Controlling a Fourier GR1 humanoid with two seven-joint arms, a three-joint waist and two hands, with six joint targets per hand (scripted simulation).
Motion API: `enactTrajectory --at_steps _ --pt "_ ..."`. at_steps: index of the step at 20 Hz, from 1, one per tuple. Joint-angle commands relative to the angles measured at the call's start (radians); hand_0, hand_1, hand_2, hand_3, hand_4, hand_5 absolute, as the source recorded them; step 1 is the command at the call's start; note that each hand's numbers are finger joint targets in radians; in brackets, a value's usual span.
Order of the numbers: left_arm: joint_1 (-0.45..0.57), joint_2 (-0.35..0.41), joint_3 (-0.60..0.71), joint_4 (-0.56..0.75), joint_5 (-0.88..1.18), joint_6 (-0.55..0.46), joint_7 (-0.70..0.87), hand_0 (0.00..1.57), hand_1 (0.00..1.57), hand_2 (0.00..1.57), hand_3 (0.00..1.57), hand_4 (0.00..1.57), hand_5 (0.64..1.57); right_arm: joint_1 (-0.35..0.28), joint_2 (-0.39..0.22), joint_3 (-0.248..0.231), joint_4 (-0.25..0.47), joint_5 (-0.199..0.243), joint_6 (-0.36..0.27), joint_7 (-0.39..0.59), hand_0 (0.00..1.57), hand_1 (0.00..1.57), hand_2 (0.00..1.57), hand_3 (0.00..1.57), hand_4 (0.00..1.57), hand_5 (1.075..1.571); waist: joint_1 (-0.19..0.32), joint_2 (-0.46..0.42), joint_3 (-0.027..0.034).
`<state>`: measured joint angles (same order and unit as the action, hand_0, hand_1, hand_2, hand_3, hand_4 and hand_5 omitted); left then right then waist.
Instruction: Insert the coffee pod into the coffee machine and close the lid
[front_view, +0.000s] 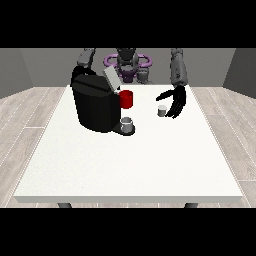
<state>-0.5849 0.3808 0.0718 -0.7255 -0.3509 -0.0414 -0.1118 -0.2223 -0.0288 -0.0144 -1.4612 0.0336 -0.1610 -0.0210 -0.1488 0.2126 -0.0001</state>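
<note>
A black coffee machine (95, 106) stands on the white table (130, 160) at the left, its grey lid (111, 78) tilted up and open. A small grey cup (127, 124) sits on the machine's drip base. A small grey coffee pod (161, 111) stands on the table right of the machine. The hand at the view's right (176, 101) hangs just right of the pod, fingers straight and pointing down, thumb reaching towards the pod, not touching it. The other arm goes behind the machine and its hand is hidden.
A red pod holder sits on the machine's side, under the open lid. The table's wide front half lies between the objects and the near edge (130, 199).
</note>
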Motion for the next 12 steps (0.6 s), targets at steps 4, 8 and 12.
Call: enactTrajectory --at_steps 4,8,12 --pt "0.003 -0.020 -0.050 0.077 -0.116 0.111 -0.069 0.55 0.55 0.70 0.45 0.00 1.571 -0.017 -0.011 -0.007 -0.002 -0.019 0.013 0.007 0.00 0.00 0.00 0.00 0.45 1.571 -0.018 0.021 -0.0002" --pt "-0.050 -0.024 -0.061 0.080 -0.155 0.127 -0.009 0.70 0.70 0.83 0.59 0.00 1.571 0.004 0.015 0.008 0.050 0.012 -0.017 -0.023 0.00 0.00 0.00 0.00 0.52 1.571 -0.006 -0.018 0.0003" --pt "-0.043 -0.010 -0.010 0.150 -0.155 0.214 -0.136 0.77 0.77 0.92 0.69 0.35 1.571 0.020 -0.008 0.010 -0.015 -0.007 0.021 -0.004 0.00 0.00 0.00 0.00 0.52 1.571 -0.032 0.021 -0.0003"
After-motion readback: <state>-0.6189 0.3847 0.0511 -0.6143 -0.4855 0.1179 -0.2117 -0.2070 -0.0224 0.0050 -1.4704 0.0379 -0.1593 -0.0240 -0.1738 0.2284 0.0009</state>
